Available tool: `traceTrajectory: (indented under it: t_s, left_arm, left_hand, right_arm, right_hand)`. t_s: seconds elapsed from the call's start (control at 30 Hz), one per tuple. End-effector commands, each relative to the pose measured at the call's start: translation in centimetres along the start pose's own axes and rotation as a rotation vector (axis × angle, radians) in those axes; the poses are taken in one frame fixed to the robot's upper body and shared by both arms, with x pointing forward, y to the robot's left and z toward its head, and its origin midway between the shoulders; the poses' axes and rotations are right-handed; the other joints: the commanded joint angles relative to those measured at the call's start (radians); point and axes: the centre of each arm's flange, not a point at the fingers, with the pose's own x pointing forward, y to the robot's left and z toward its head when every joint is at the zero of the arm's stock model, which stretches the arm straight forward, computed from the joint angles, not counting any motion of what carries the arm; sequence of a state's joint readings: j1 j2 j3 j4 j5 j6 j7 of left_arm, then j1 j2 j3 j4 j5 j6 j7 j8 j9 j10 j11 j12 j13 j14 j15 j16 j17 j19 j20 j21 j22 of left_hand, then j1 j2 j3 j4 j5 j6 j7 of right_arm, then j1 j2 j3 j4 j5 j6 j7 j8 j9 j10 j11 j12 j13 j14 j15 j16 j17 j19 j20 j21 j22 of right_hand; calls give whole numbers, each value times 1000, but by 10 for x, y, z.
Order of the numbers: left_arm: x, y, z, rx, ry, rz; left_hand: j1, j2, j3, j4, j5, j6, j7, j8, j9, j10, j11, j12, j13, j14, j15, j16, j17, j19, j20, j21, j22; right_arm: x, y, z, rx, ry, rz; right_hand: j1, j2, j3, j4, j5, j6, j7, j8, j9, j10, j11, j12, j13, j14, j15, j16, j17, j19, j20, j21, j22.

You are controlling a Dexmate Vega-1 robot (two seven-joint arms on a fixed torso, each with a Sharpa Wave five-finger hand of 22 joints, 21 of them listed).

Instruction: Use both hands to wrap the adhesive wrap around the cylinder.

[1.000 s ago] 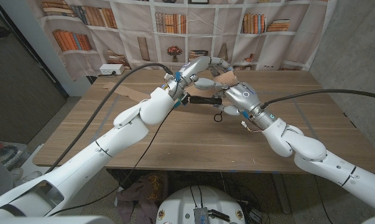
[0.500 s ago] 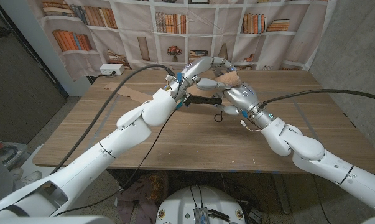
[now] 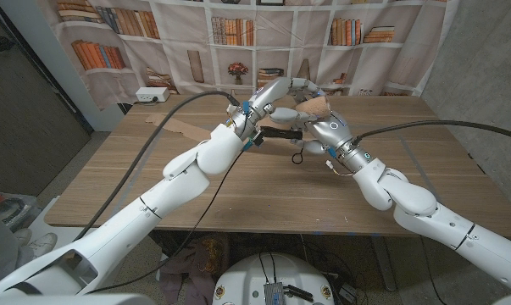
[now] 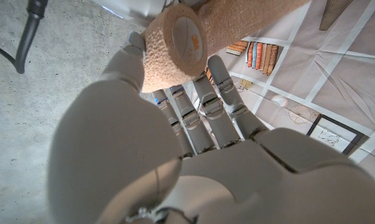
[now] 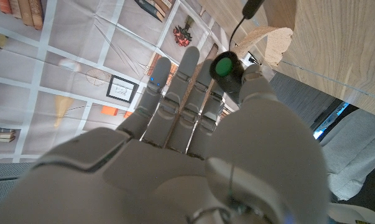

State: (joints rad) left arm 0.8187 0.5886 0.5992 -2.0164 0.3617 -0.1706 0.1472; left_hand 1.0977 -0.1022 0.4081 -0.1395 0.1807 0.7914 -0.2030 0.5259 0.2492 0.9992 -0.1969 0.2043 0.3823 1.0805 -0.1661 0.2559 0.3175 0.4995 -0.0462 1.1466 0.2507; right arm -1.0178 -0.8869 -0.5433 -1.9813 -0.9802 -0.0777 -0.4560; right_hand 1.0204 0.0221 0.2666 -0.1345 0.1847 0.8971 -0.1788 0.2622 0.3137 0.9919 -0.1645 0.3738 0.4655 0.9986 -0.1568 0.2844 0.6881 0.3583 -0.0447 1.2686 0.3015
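In the head view a black cylinder (image 3: 279,134) hangs level above the table's middle, and my right hand (image 3: 325,131) grips its right end. My left hand (image 3: 276,91) reaches over it from the left and holds the tan adhesive wrap roll (image 3: 317,106) just behind the right hand. The left wrist view has the roll (image 4: 175,46) pinched between thumb and fingers (image 4: 221,93), with a tan strip (image 4: 255,18) running off it. In the right wrist view the cylinder's green-capped end (image 5: 224,67) sits between thumb and fingers, with wrap (image 5: 271,37) curving beside it.
A black cord loop (image 3: 297,158) dangles below the cylinder over the wooden table (image 3: 238,186). A flat tan strip (image 3: 183,127) lies at the table's back left, near a white box (image 3: 153,95). A bookshelf-printed backdrop hangs behind.
My left arm has swung a little to the right, carrying the roll slightly further over the cylinder. The right hand has barely moved, still holding the cylinder.
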Motion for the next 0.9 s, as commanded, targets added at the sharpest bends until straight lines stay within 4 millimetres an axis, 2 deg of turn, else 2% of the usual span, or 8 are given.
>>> traceTrajectory:
  t_s: [0.03,0.6,0.9]
  left_arm:
    - [-6,4,0,-21,-4,68]
    - [-7,-9,0,-63,-16,65]
    - [-3,-11,1,-94,-35,65]
  left_hand:
    - [175,178,5,4,5,121,112,4,9,6,-2,3,2,19,-75,6,4,-3,-87,5,-2]
    - [174,179,4,5,6,119,111,5,7,4,-2,2,3,18,-75,6,6,-6,-89,11,-8]
    - [174,179,4,5,6,116,112,5,6,4,-2,3,4,17,-74,5,7,-10,-91,11,-11]
  right_arm:
    - [1,4,-8,3,34,19]
    - [6,-2,-24,64,114,-11]
    - [12,-1,-22,84,113,-24]
  right_hand:
    - [113,120,4,6,6,39,-28,3,3,29,-25,1,6,2,-84,-1,4,-6,-156,7,2]
    - [116,121,4,5,6,40,-27,2,4,33,-25,1,7,5,-84,-1,7,-5,-157,11,-4]
    - [116,121,4,5,6,40,-27,1,4,32,-25,-1,6,5,-83,-2,7,-5,-157,12,-6]
